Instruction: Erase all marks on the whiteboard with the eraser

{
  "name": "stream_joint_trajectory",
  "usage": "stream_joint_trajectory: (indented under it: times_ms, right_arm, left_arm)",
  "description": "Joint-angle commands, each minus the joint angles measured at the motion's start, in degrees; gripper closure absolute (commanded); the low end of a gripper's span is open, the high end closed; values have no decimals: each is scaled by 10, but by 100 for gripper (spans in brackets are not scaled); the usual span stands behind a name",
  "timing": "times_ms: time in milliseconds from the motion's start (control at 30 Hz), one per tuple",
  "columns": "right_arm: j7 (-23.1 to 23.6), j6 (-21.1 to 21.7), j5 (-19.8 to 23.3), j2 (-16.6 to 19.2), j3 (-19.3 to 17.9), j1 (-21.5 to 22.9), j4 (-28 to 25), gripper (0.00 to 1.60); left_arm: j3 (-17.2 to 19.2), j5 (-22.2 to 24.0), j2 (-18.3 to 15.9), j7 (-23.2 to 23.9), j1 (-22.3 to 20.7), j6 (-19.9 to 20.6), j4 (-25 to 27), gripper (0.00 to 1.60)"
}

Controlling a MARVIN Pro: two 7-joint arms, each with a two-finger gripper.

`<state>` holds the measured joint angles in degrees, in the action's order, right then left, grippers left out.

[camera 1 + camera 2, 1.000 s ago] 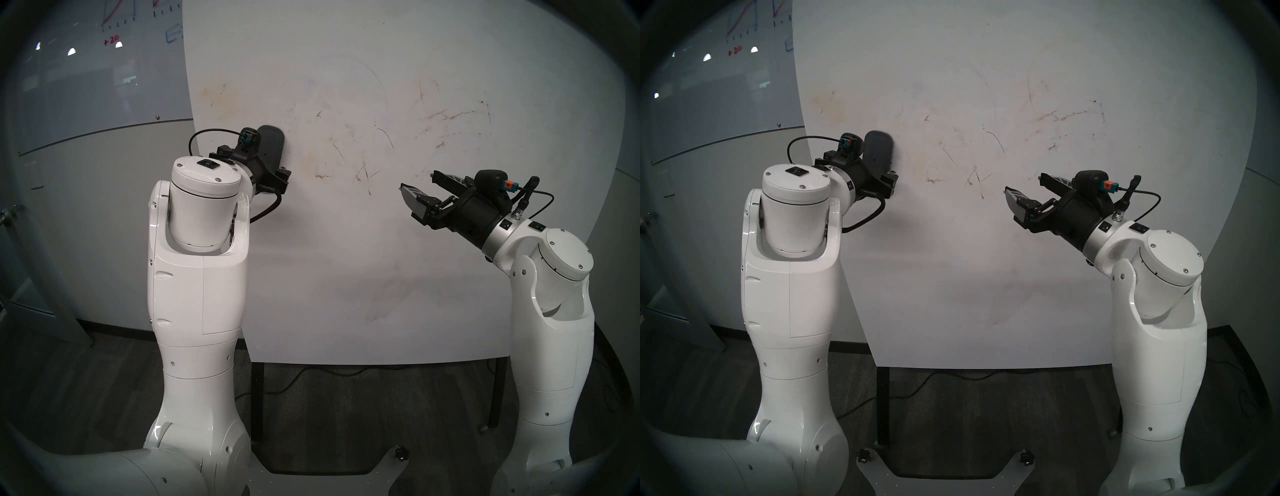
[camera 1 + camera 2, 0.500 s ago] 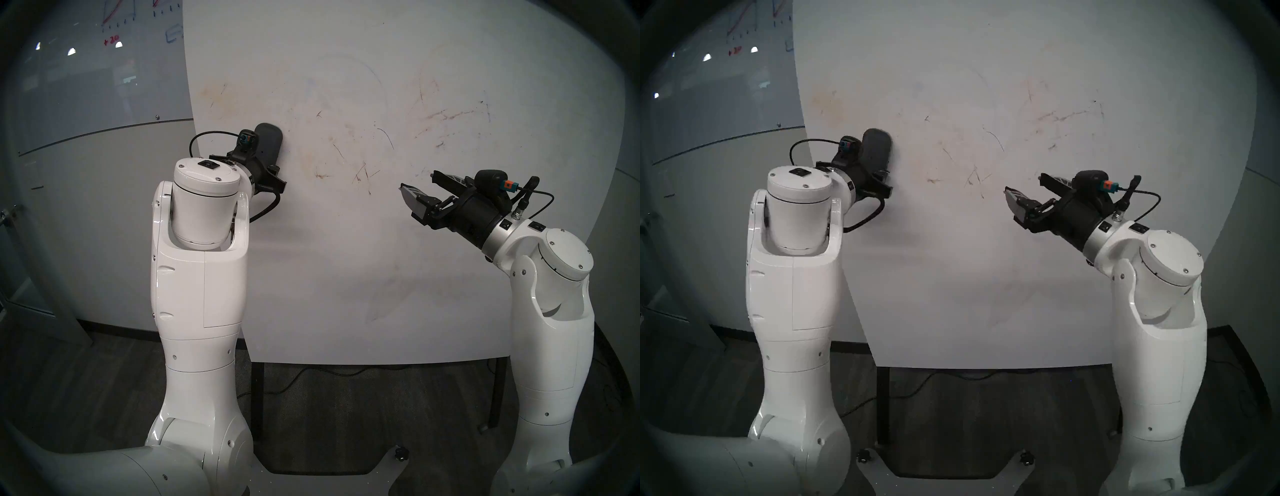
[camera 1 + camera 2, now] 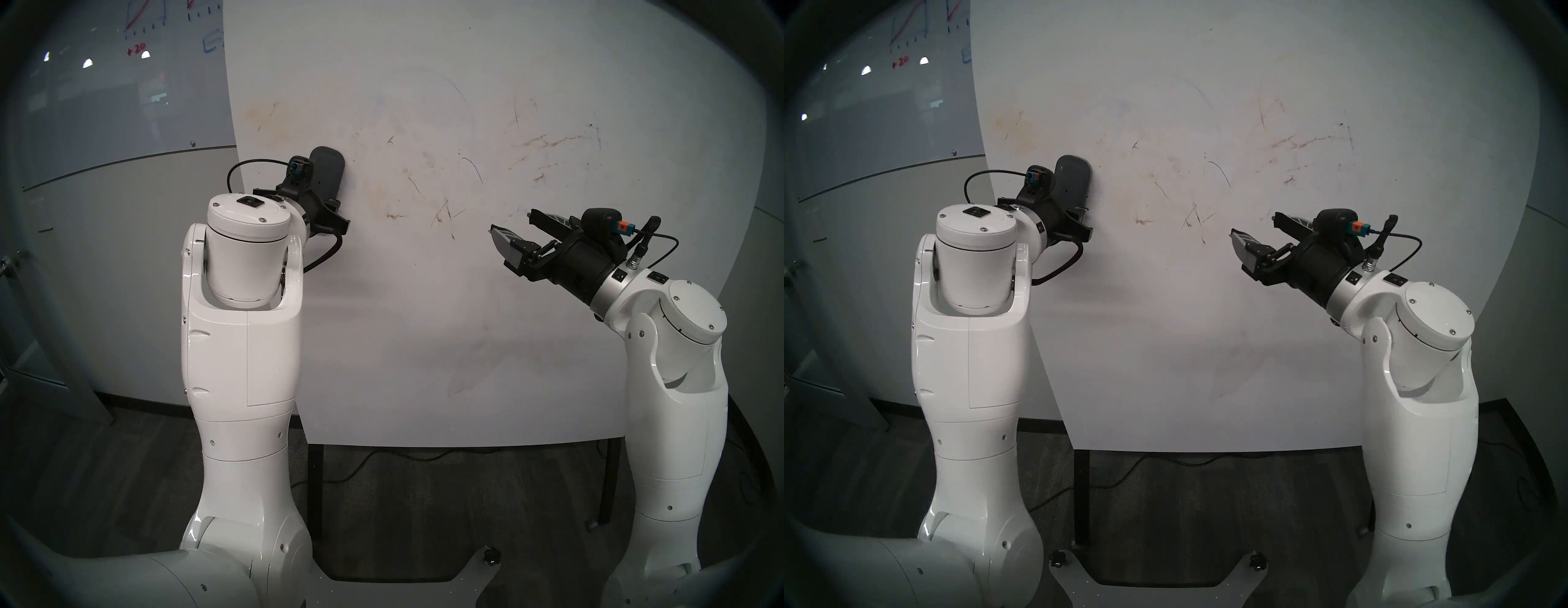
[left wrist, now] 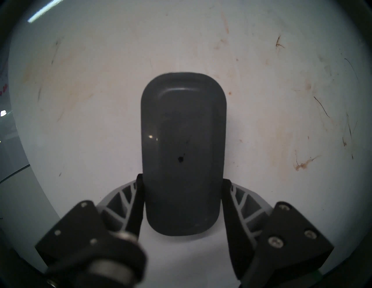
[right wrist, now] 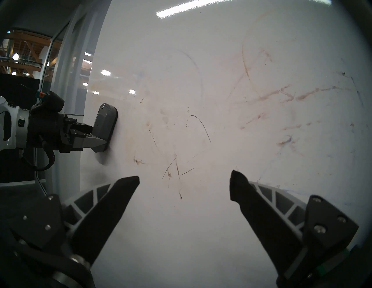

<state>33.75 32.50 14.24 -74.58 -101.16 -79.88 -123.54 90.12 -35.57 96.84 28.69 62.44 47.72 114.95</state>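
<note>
- The eraser (image 4: 182, 154) sits flat against the whiteboard (image 3: 488, 318), over toward the board's left side and about halfway up it.
- Its long axis runs up and down the board, rounded ends at top and bottom; its broad dark grey back, with a tiny dot near the middle, faces out into the room.
- The left gripper (image 4: 182, 198) comes straight in at the board and is clamped on the eraser's lower half, one finger pressed to each long side.
- The eraser's top half stands clear above the fingers (image 5: 94, 140).
- The right gripper (image 5: 184, 180) hangs off to the right with its jaws spread wide and nothing between them, its tips near the board; I cannot tell whether they touch it.
- The marks (image 3: 441, 212) lie to the right of the eraser: thin dark scratchy strokes, brownish smudges and faint reddish streaks scattered across the middle and upper right of the board.
- More yellowish staining (image 3: 265, 116) shows up and to the left of the eraser.
- The board is glossy white, stands on black legs (image 3: 315, 488) over a dark floor with a cable trailing underneath.
- On the far left wall, a glossy glass board (image 3: 127, 85) carries red and blue drawings.
</note>
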Motion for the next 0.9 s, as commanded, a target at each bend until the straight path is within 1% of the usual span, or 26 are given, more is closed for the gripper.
stream_joint_trajectory:
  times_ms: [0, 200, 467, 767, 867]
  right_arm:
    - [1, -3, 0, 1, 1, 5, -8, 0]
    - [1, -4, -1, 1, 1, 5, -8, 0]
    - [1, -4, -1, 1, 1, 5, -8, 0]
    - [1, -4, -1, 1, 1, 5, -8, 0]
    - [1, -4, -1, 1, 1, 5, -8, 0]
  left_arm:
    - [12, 10, 12, 2, 6, 10, 43, 160]
    - [28, 17, 13, 2, 20, 18, 61, 160]
    - [46, 25, 12, 0, 33, 21, 71, 160]
    - [66, 31, 13, -8, 35, 15, 59, 160]
    - [76, 36, 13, -13, 29, 7, 44, 160]
